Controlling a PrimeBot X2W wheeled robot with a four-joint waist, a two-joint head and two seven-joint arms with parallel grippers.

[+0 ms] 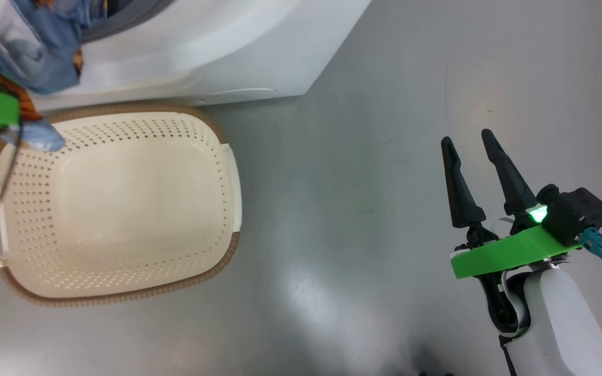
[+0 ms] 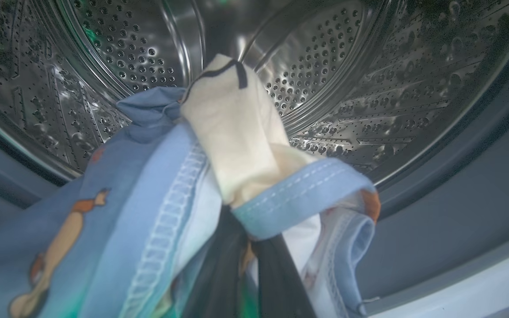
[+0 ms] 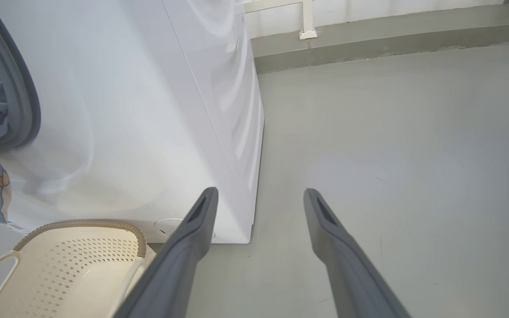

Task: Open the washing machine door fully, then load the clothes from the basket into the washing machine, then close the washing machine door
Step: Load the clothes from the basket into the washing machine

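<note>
Two grippers are seen in opposite states. The left gripper (image 2: pixel 245 260) is clamped together on the clothes (image 2: pixel 148 176). Its dark fingers (image 2: pixel 219 282) are pressed close beneath a light blue hem, and the bundle is draped over and around them. A cream-white piece with a dark line near its tip is raised from the middle of the bundle, and an orange-and-tan cartoon print is shown on the blue fabric at the lower left. The clothes are held at the mouth of the washing machine (image 1: pixel 228 52), in front of the perforated steel drum (image 2: pixel 347 88), with the grey rubber gasket (image 2: pixel 457 198) ringed round the opening. Whether any fabric touches the drum cannot be told.

In the head view the blue bundle is seen at the upper left, hung before the lower lip of the opening, with one fold lowered over the far left rim of the basket (image 1: pixel 217 130). Contact there cannot be told. The basket is set on the grey floor (image 1: pixel 358 209), just beside the base of the machine's front, and its pale bottom and perforated walls are seen bare.

The right gripper (image 1: pixel 466 137) is held with its fingers spread apart, floor being seen between them. It is placed above the floor to the right of the machine, well apart from the basket. A green bracket (image 1: pixel 505 253) is fixed at its wrist.
</note>
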